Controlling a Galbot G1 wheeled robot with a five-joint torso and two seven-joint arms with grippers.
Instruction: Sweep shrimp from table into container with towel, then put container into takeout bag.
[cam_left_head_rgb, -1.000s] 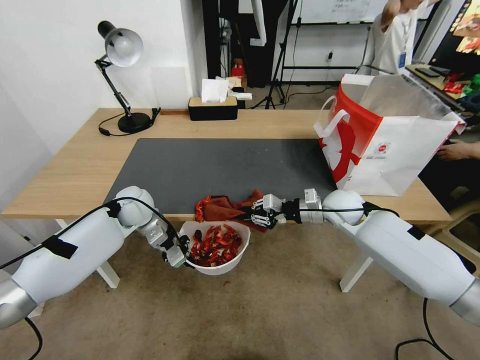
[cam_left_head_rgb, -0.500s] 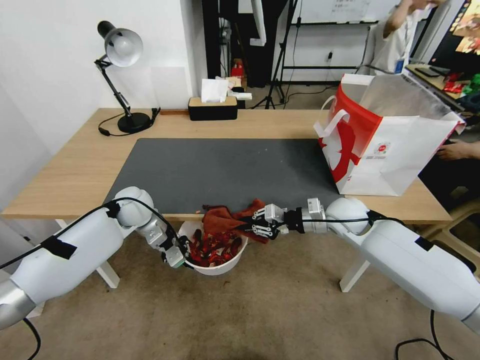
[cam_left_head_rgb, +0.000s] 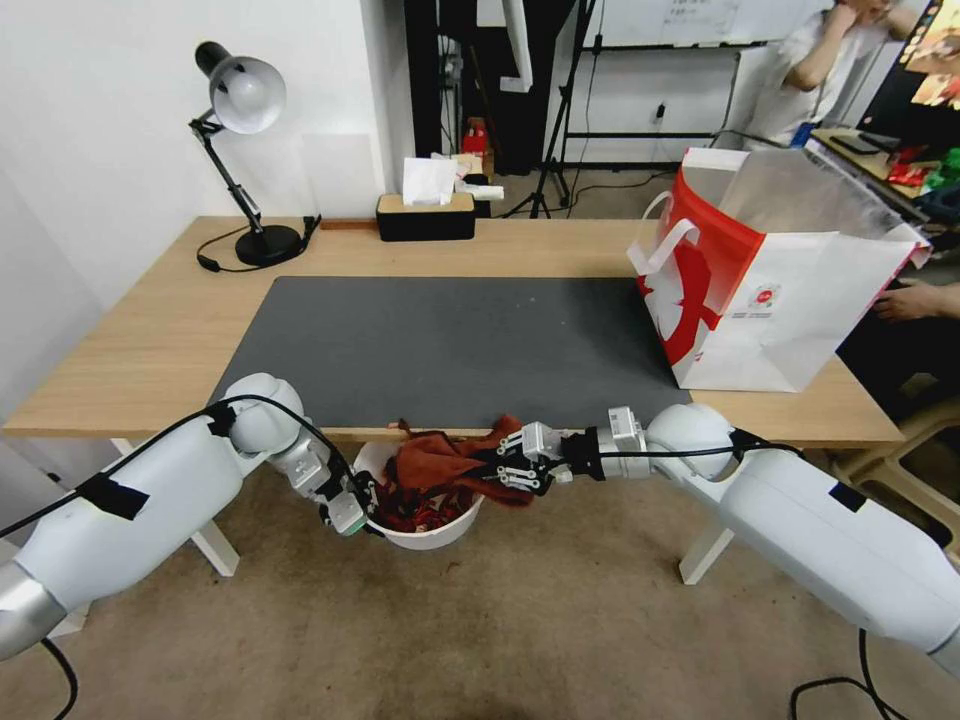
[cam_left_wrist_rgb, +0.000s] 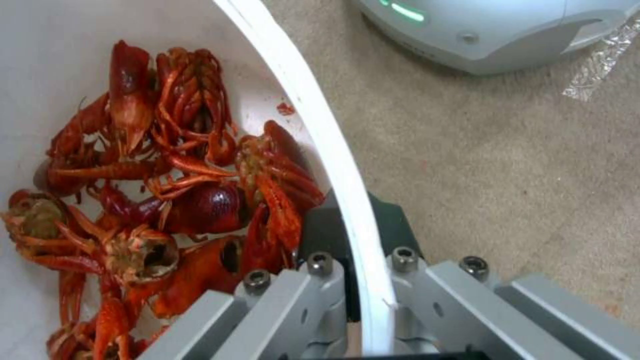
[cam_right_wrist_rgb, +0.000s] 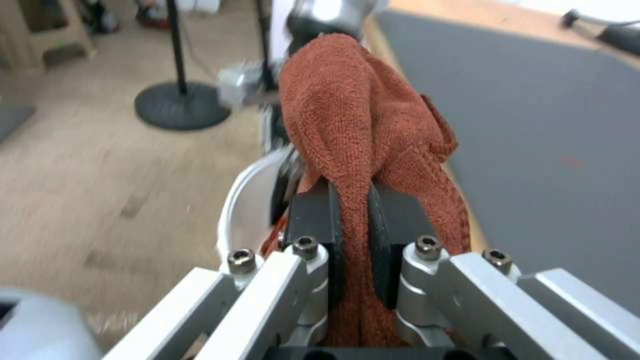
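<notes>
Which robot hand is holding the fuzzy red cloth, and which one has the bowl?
The right gripper pinches the rust-red towel over the bowl. The left gripper clamps the white container by its rim, below the table edge.

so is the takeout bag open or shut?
Open. The takeout bag stands upright on the table, its mouth spread wide with the silvery lining showing; cannot tell what is inside.

The towel (cam_right_wrist_rgb: 360, 130) is fuzzy, looped rust-red cloth; the container (cam_left_wrist_rgb: 313, 125) is smooth, glossy white plastic; the shrimp (cam_left_wrist_rgb: 167, 185) have shiny wet shells. The bench (cam_left_head_rgb: 150, 340) is pale matt wood under a matt grey mat (cam_left_head_rgb: 440, 340); the takeout bag (cam_left_head_rgb: 770, 290) is paper, silver-lined
</notes>
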